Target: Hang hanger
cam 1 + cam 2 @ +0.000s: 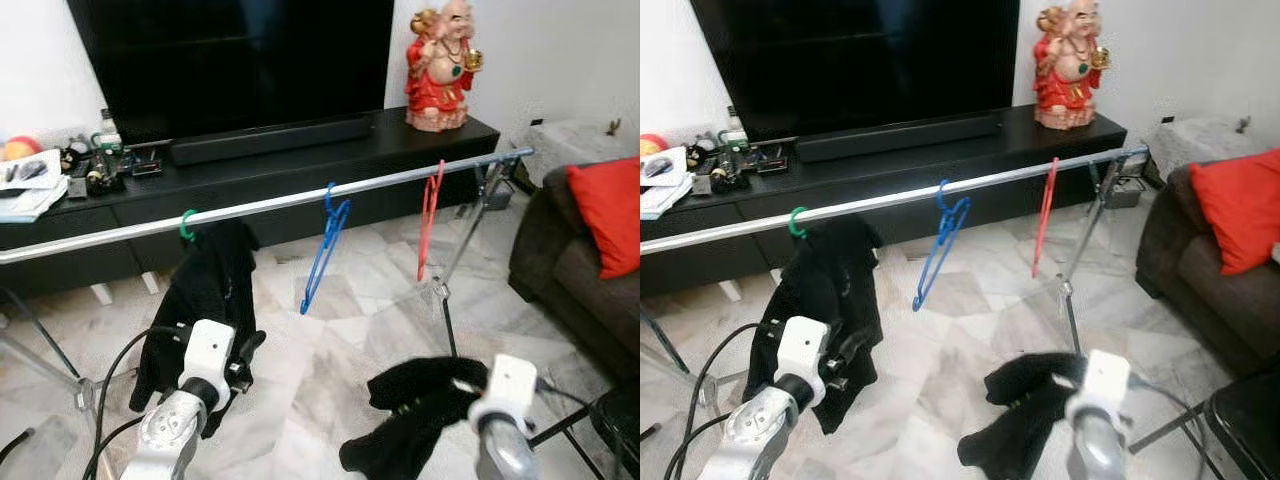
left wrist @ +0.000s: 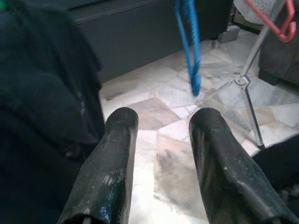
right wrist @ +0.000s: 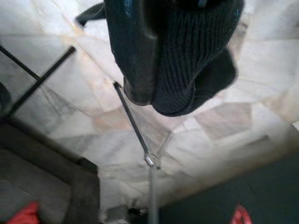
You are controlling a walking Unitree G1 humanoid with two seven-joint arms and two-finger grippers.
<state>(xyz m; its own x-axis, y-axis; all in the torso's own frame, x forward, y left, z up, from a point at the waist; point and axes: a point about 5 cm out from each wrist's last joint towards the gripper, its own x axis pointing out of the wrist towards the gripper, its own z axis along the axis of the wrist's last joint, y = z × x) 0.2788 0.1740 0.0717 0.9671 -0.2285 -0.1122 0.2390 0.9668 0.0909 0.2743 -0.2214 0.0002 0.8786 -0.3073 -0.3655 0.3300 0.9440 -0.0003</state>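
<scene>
On the metal rail (image 1: 270, 205) we saw a green hanger (image 1: 187, 226) carrying a black garment (image 1: 205, 300), then a blue hanger (image 1: 324, 250) and a red hanger (image 1: 429, 220). Our left gripper (image 2: 161, 140) was parted and empty; our right gripper (image 3: 154, 70) clamped dark knit clothing (image 1: 420, 410).

The scene is viewed from the head's two eyes, forward and down, from well back: the rail (image 1: 300, 203), the blue hanger (image 1: 325, 250) and the marble floor (image 1: 330, 340) are shared by both, slightly shifted. From the left wrist, the blue hanger (image 2: 189, 42) and floor are seen closely along two fingers (image 2: 110, 168). From the right wrist, the floor and a stand leg (image 3: 133, 123) are seen past dark knit cloth (image 3: 191, 56).
</scene>
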